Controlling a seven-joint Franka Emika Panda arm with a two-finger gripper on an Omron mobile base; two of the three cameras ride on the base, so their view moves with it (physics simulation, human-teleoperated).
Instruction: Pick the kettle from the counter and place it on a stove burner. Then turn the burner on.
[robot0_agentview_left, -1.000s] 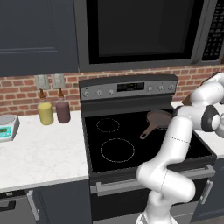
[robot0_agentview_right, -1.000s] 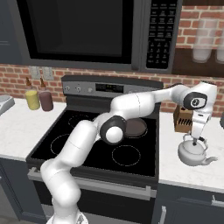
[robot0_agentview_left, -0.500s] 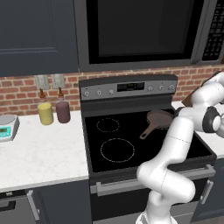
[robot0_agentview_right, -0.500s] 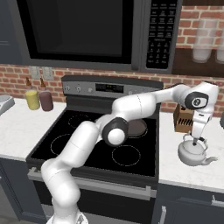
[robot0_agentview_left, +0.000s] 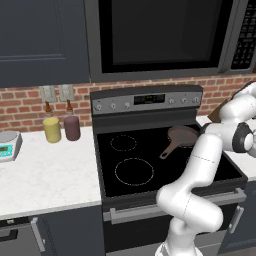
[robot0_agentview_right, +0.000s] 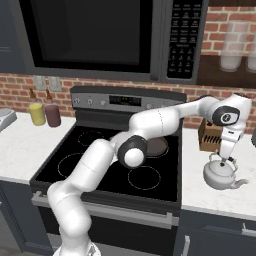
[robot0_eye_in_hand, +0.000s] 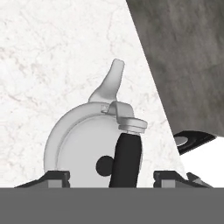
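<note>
White stone table (robot0_agentview_left: 45, 175) at lower left, black cooktop at centre. Kettle (robot0_agentview_right: 220, 174) on table at lower right, claw (robot0_agentview_right: 228, 160) directly above its handle. Claw fingertips (robot0_eye_in_hand: 56, 176) spread either side of kettle handle (robot0_eye_in_hand: 127, 159), not clenched.

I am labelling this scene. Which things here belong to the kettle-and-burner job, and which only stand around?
For the job: kettle, counter, gripper above the kettle's handle, large stove burner.

Standing around: skillet, yellow jar, dark jar, scale, knife block.
</note>
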